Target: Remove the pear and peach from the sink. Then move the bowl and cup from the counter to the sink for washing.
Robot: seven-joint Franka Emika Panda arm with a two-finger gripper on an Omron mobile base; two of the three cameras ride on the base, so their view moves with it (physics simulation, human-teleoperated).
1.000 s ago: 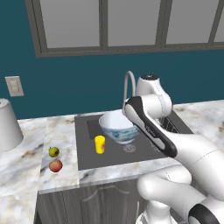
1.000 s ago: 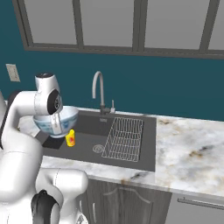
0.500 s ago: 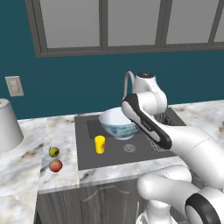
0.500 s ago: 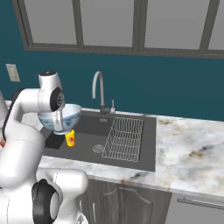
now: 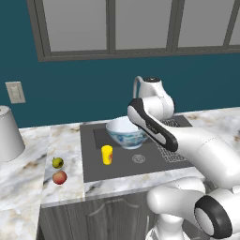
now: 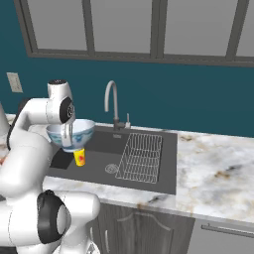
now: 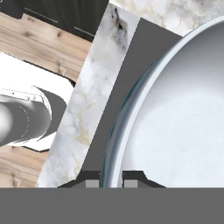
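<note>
My gripper (image 7: 111,180) is shut on the rim of the pale bluish-white bowl (image 7: 175,131), with one finger inside the rim and one outside. The bowl (image 5: 123,133) hangs tilted above the left part of the dark grey sink (image 5: 140,164), and the hand (image 6: 68,135) comes down over its near rim. The yellow cup (image 5: 107,154) stands upright in the sink basin, below and left of the bowl. The pear (image 5: 57,162) and the peach (image 5: 59,177) lie close together on the marble counter (image 5: 65,136), left of the sink.
A curved steel faucet (image 6: 111,101) rises behind the sink. A wire rack (image 6: 141,156) lies in the sink's right half, with the drain (image 5: 138,158) beside it. A large grey-white conical vessel (image 5: 8,133) stands at the counter's far left. My own arm crosses in front of the sink.
The bowl has moved back a little over the sink in my gripper's hold. The cup, pear and peach have not moved.
</note>
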